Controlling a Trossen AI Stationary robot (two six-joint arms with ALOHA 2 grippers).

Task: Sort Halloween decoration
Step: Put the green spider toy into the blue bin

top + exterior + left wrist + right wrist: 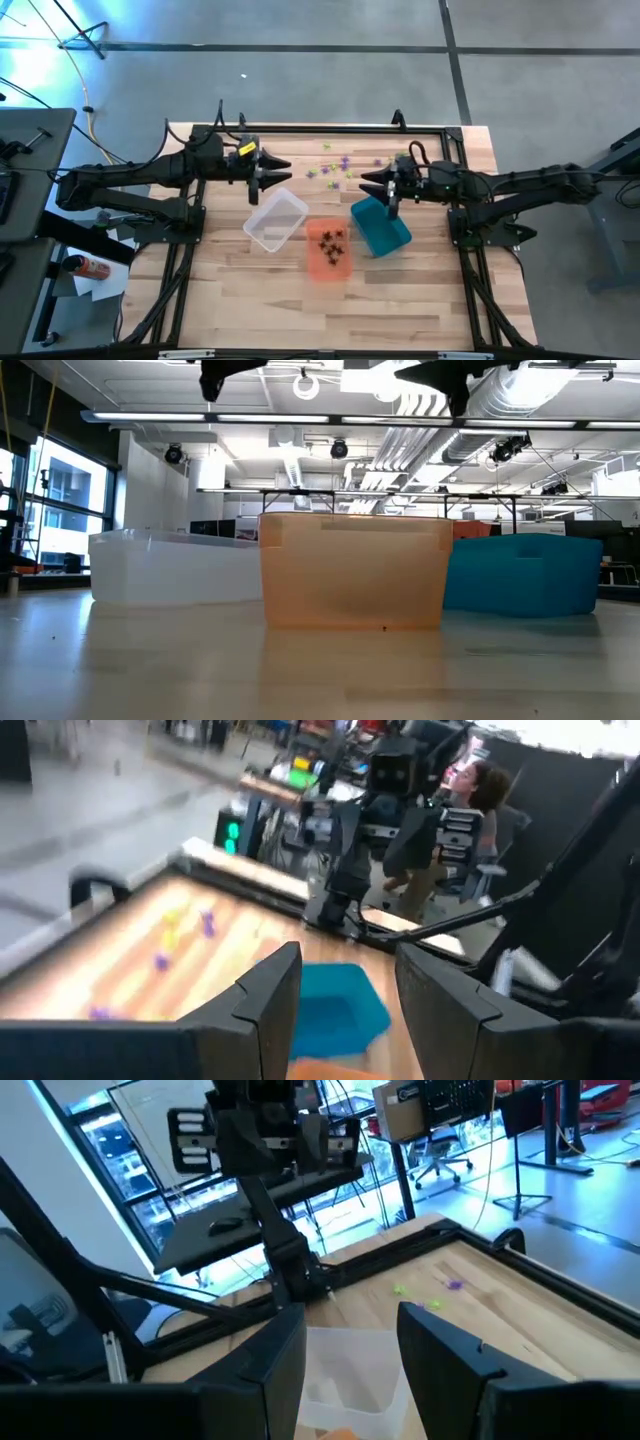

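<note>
Loose purple and green Halloween decoration pieces [340,165] lie on the wooden table's far middle, also visible in the left wrist view [185,925] and the right wrist view [430,1290]. Several black pieces [330,240] lie inside the orange bin [328,250]. A clear bin [275,220] stands to its left and a teal bin [380,226] to its right. My left gripper [278,172] hovers open above the clear bin's far end. My right gripper [372,180] hovers open above the teal bin's far end. Both point level toward each other, with nothing between the fingers [270,1010] [440,1370].
The three bins stand in a row across the table's middle [350,570]. A black frame [330,128] runs along the table's far edge and sides. A person [480,790] sits beyond the table behind the right arm [380,810]. Bare wood [330,310] lies toward the near edge.
</note>
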